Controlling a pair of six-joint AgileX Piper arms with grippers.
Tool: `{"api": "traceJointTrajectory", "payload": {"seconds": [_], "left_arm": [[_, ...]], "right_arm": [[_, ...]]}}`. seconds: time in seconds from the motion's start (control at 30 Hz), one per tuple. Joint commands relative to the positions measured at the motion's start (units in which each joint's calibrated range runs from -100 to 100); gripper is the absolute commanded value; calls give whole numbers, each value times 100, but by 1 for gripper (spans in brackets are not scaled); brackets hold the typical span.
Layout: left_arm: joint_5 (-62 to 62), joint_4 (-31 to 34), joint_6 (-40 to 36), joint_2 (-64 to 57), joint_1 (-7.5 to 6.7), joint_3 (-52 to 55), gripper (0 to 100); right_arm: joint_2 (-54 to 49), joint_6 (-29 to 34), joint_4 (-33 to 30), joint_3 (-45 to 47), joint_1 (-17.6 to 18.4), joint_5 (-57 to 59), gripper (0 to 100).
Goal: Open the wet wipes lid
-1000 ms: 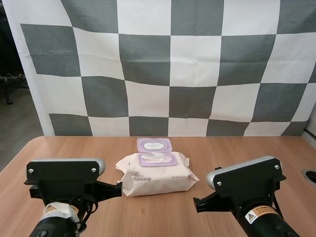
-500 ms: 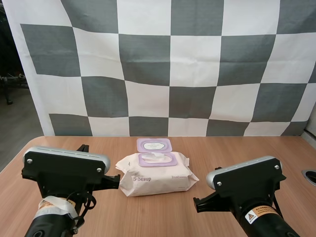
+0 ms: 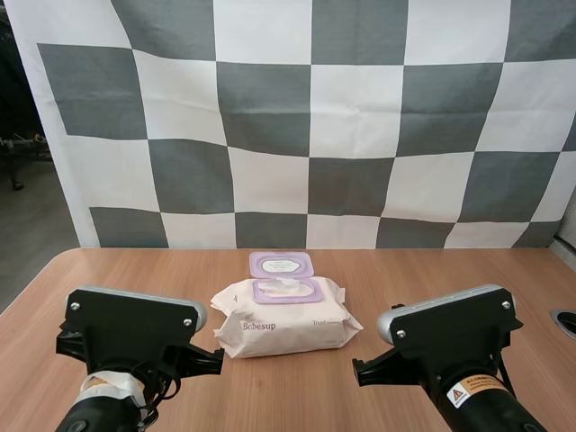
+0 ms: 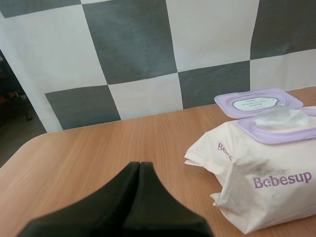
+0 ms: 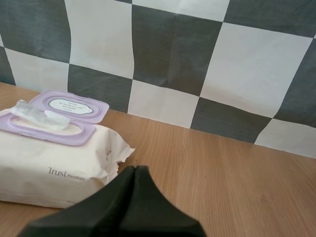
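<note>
Across the wooden table (image 3: 432,279) we see the pack of wet wipes (image 3: 286,326) lying at the middle, its purple lid (image 3: 282,264) flipped back and a wipe (image 3: 286,286) poking from the opening. Our left gripper (image 4: 139,164) and right gripper (image 5: 135,169) hover near the pack's two ends, each with its fingers pressed together on nothing.

surface: wooden table (image 3: 432,270) | on it: pack of wet wipes (image 3: 286,322), mid-table | lid (image 3: 281,264) flipped open
</note>
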Motion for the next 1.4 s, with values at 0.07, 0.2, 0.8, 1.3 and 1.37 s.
{"api": "traceJointTrajectory", "payload": {"seconds": [0.07, 0.2, 0.8, 1.3, 1.37], "left_arm": [[4, 8, 1, 0, 0, 0, 0], [4, 8, 1, 0, 0, 0, 0], [-311, 148, -733, 0, 0, 0, 0], [-258, 273, -756, 0, 0, 0, 0], [-258, 273, -756, 0, 0, 0, 0]], "right_arm": [[0, -2, -4, 0, 4, -1, 0], [0, -2, -4, 0, 4, -2, 0], [0, 1, 269, 0, 4, -103, 0], [0, 1, 269, 0, 4, -120, 0], [0, 1, 269, 0, 4, -121, 0]]}}
